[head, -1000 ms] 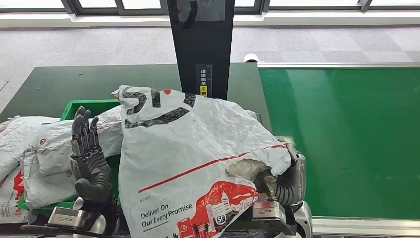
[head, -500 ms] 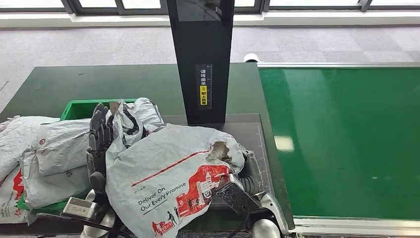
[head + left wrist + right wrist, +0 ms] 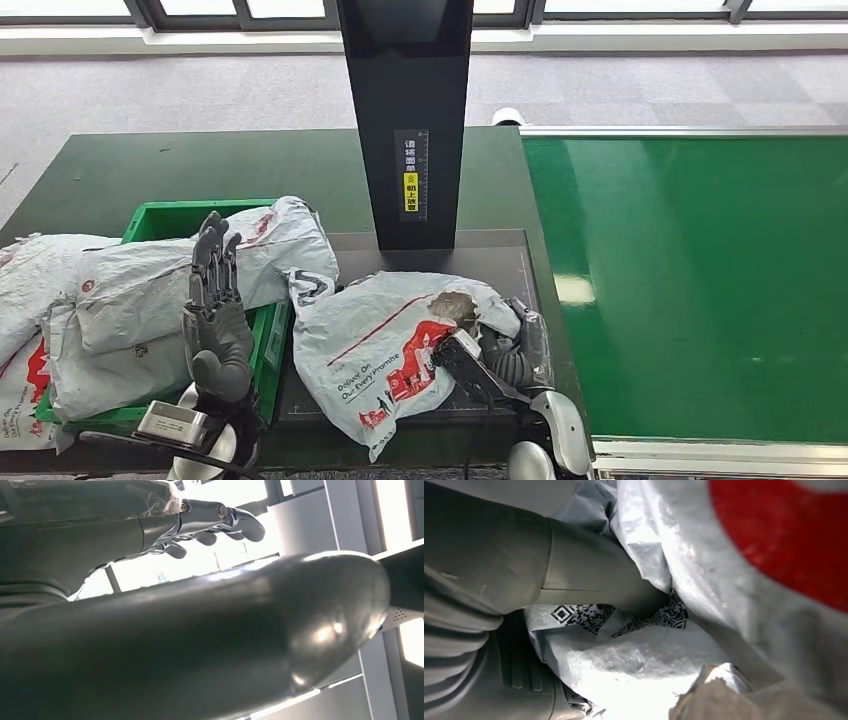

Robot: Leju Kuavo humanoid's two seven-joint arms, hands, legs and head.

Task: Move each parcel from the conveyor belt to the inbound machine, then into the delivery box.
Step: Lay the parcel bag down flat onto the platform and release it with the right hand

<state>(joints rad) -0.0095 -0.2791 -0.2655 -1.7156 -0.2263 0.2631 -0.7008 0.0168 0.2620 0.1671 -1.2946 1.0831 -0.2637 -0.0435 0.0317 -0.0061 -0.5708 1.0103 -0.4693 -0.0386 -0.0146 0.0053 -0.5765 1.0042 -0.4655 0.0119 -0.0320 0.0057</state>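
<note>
A white and grey parcel (image 3: 385, 350) with red print lies crumpled on the dark plate (image 3: 500, 265) of the inbound machine, in front of its black post (image 3: 405, 110). My right hand (image 3: 500, 352) grips the parcel's torn right edge; in the right wrist view the thumb (image 3: 599, 585) presses into the plastic of the parcel (image 3: 724, 580) beside a printed code. My left hand (image 3: 215, 300) stands upright with fingers (image 3: 210, 522) spread, holding nothing, just left of the parcel and over the near right corner of the green delivery box (image 3: 165, 215).
Grey parcels (image 3: 130, 290) fill the green box, and more of them (image 3: 25, 290) lie beyond its left side. The green conveyor belt (image 3: 700, 280) runs along the right. A metal rail (image 3: 700, 458) borders its near edge.
The parcel has come down from in front of the camera onto the machine's plate, and my right arm sank with it. My left hand, against the parcel a moment ago, now stands apart from it.
</note>
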